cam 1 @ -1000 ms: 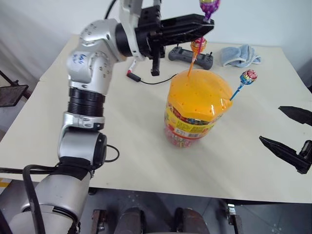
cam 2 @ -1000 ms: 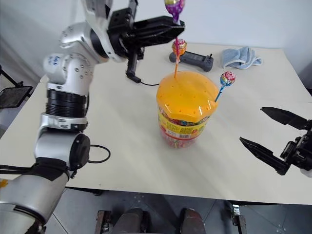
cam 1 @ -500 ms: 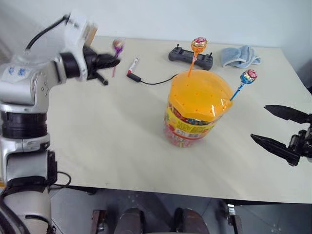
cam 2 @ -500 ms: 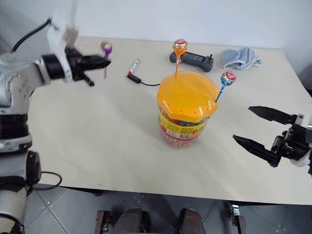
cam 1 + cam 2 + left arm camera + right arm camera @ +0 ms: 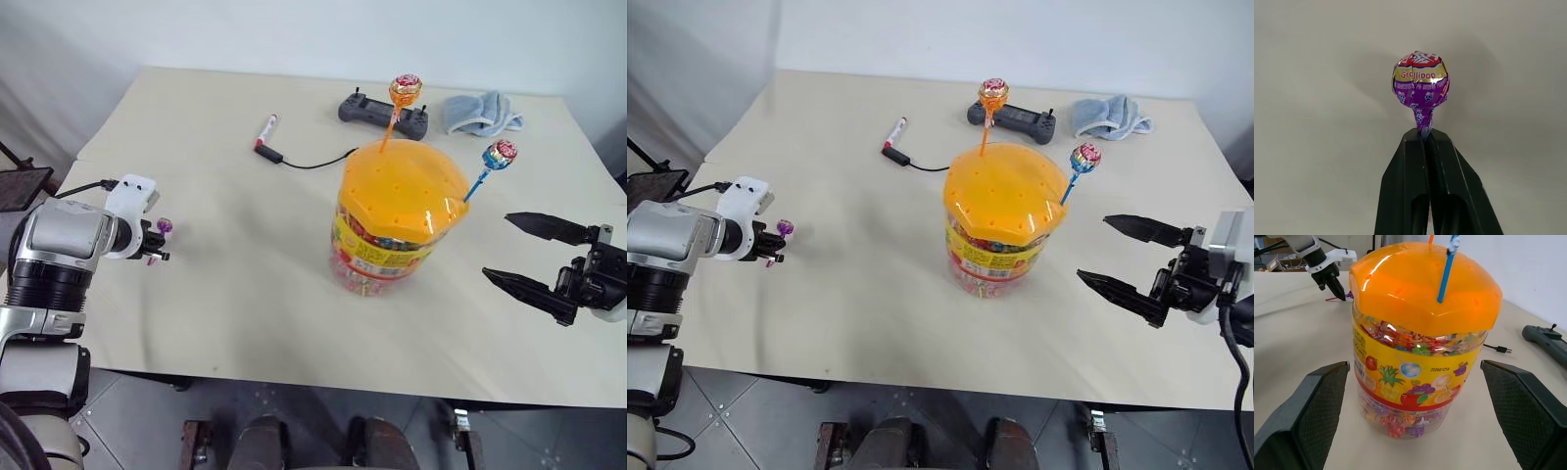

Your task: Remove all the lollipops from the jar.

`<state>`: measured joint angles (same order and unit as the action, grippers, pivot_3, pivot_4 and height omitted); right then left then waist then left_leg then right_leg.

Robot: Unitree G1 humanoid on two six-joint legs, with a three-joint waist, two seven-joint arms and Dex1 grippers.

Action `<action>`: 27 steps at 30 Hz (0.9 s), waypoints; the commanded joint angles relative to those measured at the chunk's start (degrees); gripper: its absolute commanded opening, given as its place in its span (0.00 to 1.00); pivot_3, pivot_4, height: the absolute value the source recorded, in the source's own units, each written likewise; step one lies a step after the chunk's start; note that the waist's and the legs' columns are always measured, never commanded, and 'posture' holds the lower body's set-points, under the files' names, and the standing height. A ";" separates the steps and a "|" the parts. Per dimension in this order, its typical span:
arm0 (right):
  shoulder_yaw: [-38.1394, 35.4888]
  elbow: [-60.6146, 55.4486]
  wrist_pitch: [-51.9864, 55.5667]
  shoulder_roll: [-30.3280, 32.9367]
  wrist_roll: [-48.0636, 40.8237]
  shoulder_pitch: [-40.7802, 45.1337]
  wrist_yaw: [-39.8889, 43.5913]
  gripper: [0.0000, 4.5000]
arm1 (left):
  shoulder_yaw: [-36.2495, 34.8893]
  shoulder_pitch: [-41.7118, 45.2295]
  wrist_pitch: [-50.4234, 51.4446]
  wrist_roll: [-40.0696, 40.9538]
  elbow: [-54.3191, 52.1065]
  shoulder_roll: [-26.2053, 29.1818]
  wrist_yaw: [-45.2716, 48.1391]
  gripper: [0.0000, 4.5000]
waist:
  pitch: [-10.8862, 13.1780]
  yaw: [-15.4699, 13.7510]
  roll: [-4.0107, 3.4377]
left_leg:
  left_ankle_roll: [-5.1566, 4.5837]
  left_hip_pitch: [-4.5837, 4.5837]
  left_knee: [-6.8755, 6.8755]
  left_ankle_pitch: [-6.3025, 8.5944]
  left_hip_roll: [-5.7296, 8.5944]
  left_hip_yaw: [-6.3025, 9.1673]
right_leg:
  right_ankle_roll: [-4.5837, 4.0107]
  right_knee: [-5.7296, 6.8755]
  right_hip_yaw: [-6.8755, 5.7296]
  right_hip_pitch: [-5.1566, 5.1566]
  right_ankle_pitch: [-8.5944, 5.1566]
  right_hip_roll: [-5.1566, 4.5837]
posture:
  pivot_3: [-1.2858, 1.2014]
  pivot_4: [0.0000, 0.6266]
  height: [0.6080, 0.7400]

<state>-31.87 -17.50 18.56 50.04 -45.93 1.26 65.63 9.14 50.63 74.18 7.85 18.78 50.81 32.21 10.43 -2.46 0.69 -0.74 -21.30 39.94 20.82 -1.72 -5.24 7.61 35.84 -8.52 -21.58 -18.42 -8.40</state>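
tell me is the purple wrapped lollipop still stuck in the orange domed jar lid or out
Out. The left gripper is shut on the purple-wrapped lollipop over the table, well left of the clear jar with the orange domed lid.

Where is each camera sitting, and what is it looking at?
Head cameras (left and right eye): look down over the beige table at the clear plastic jar with the orange domed lid; both arms show.
Left wrist camera: looks along the shut left gripper pinching the purple-wrapped lollipop.
Right wrist camera: looks level between the open right gripper's fingers at the jar.
Shared: the right wrist and head views both show the jar and left gripper.
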 commanded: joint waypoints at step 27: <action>-5.27 -0.93 -1.64 -0.26 -0.21 -0.93 0.08 1.00 | -11.44 14.25 -38.35 15.85 -2.61 -14.97 24.34 0.99 | 0.02 -0.54 0.02 | -0.01 -0.10 0.14 0.02 0.04 0.03 | 0.03 0.03 -0.02 -0.01 0.01 -0.05 | 0.52 0.24 1.00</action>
<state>-34.72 -16.10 17.64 49.98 -45.48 0.68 66.35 0.06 62.11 43.29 21.41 14.05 38.28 54.57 10.44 -3.00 0.71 -0.76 -21.45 40.10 20.84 -1.68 -5.20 7.64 35.86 -8.57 -21.59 -18.41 -8.45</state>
